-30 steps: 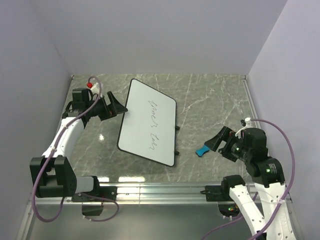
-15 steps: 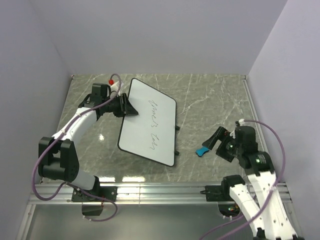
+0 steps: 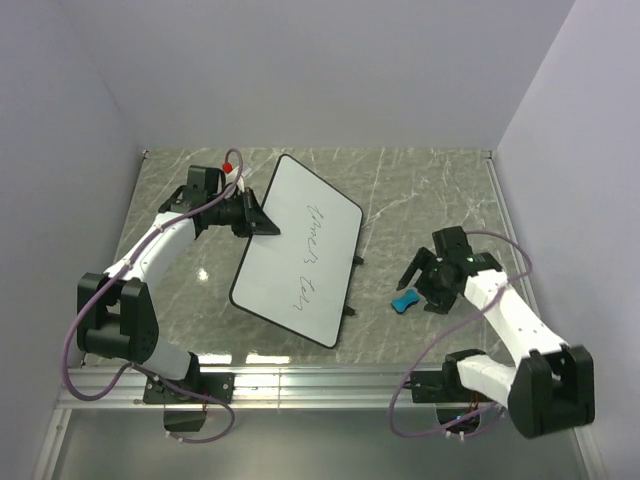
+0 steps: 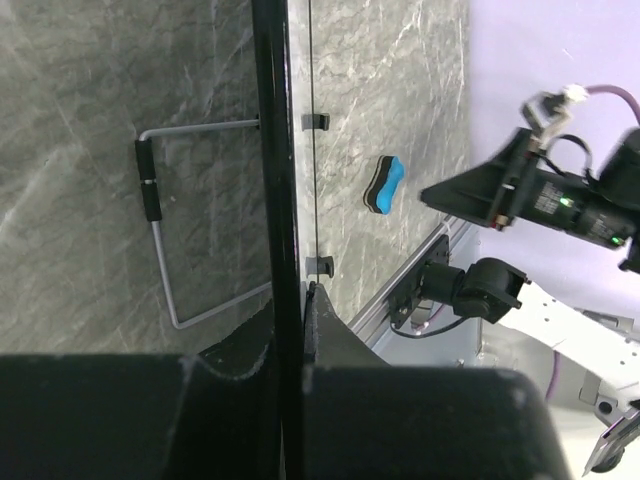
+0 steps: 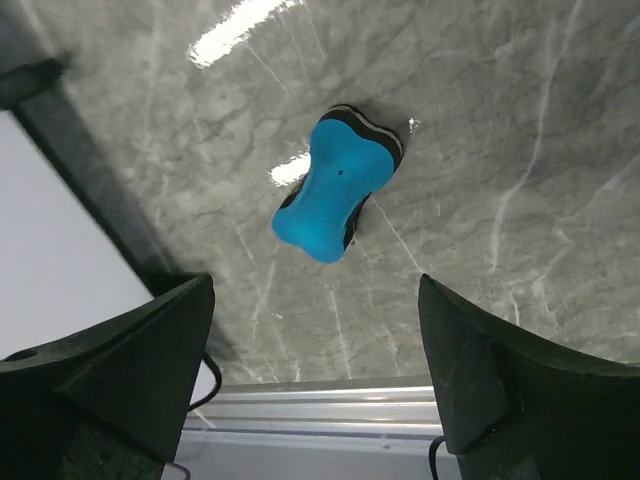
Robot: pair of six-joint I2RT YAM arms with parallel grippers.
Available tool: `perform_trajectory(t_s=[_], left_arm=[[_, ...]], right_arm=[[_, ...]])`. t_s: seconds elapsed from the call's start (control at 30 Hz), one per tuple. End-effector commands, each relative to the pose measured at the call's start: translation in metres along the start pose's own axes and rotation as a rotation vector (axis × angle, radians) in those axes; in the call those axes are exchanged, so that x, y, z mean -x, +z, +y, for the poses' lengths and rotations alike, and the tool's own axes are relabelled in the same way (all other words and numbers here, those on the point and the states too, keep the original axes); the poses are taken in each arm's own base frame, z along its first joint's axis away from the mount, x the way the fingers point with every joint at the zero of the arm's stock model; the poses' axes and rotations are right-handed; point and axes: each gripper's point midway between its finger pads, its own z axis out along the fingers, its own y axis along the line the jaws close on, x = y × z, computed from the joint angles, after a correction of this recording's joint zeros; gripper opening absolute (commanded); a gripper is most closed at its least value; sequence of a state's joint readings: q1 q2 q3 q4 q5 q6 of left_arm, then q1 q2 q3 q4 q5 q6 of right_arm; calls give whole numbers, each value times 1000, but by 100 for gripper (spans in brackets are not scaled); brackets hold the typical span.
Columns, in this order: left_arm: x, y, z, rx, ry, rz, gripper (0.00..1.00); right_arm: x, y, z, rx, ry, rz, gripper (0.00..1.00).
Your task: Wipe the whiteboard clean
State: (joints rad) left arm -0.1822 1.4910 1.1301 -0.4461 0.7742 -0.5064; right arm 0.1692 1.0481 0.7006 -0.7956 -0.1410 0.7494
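The whiteboard (image 3: 298, 250), white with a thin black rim and dark handwriting, lies tilted across the middle of the marble table. My left gripper (image 3: 263, 222) is shut on the board's left rim; the left wrist view shows that rim (image 4: 275, 150) edge-on, pinched between the fingertips (image 4: 330, 335). A blue-and-black eraser block (image 3: 404, 302) rests on the table to the right of the board. My right gripper (image 3: 420, 283) hovers just above it, open. In the right wrist view the eraser (image 5: 338, 185) lies ahead of the wide-spread fingers (image 5: 150, 350), apart from both.
A wire stand (image 4: 160, 240) folds out under the whiteboard. The board's near right corner (image 5: 50, 230) lies close to the left of the eraser. An aluminium rail (image 3: 330, 385) runs along the table's near edge. Purple walls close in the back and both sides.
My left gripper closed on the whiteboard's left rim, and the board turned slightly, its far corner shifting right. My right arm came down over the eraser.
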Motion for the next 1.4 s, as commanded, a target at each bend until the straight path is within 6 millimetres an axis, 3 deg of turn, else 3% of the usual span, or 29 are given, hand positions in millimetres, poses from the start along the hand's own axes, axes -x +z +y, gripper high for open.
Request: perform_trajectory(t_s=[0.0, 0.27, 0.5, 0.93, 1.03, 1.07, 1.13, 1.17, 1.2, 1.27, 1.37], left_arm=[[27, 0, 6, 74, 207, -95, 0], [21, -1, 6, 86, 221, -97, 0], [21, -4, 4, 90, 228, -102, 0], [24, -1, 6, 97, 225, -92, 0], [25, 1, 7, 97, 220, -88, 0], [26, 1, 7, 97, 224, -91, 0], [26, 1, 8, 98, 223, -89, 0], [26, 1, 8, 99, 223, -89, 0], [26, 2, 8, 99, 222, -88, 0], [26, 2, 9, 102, 220, -87, 0], [26, 4, 11, 106, 219, -83, 0]], right_arm=[[14, 11, 16, -25, -1, -31, 89], [9, 31, 30, -136, -11, 7, 80], [13, 42, 7, -289, -5, 2, 76], [-7, 68, -15, -339, 2, 67, 64], [-9, 73, -16, -341, 0, 75, 52], [-8, 75, -18, -349, -3, 72, 40], [-4, 73, -16, -351, -11, 63, 24], [-3, 70, -15, -353, -16, 61, 10], [1, 66, -12, -345, -30, 47, 5], [6, 55, -7, -330, -43, 28, 0], [17, 31, 19, -242, -78, -16, 0]])
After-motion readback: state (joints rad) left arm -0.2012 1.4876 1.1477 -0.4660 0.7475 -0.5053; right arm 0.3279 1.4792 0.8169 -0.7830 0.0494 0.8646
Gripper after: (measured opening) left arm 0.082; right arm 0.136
